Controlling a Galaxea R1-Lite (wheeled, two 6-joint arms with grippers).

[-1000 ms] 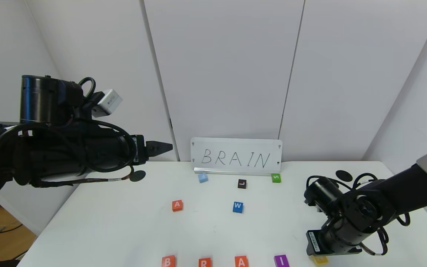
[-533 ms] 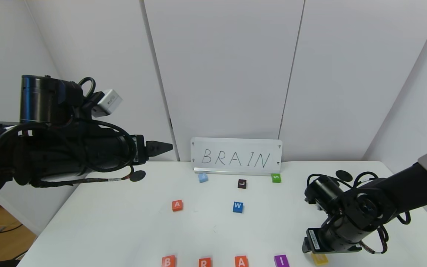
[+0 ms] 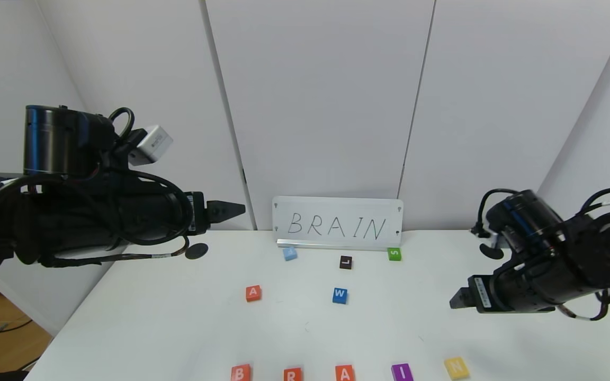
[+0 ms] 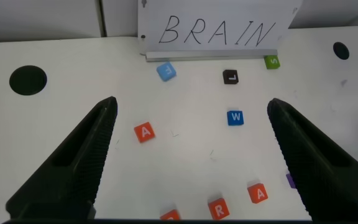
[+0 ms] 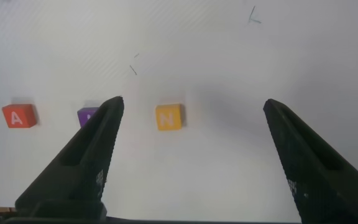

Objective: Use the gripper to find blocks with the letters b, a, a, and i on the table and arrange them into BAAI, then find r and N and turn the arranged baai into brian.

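- My left gripper (image 4: 191,155) hangs open, parked; its wrist view catches a spare orange A (image 4: 143,132) ahead.
- My right gripper (image 5: 194,155) stands open above N (image 5: 168,116), which lies free beside what looks like purple I (image 5: 87,115).
- Only the head and left wrist views show B (image 3: 240,373) and R (image 3: 293,374).

The left arm reaches in level from the left side, raised above the far left corner of the table (image 3: 141,317), its wrist thick with black cabling and a small white camera block on top. The left gripper (image 3: 228,210) points toward the far middle of the table, and in its wrist view the two dark fingers (image 4: 79,162) stand wide apart with nothing between them. The right arm comes in from the right edge, bent at the wrist, lifted clear of the tabletop. The right gripper (image 3: 456,300) aims almost straight down over the near right part of the table; its fingers (image 5: 82,165) are spread wide and hold nothing.
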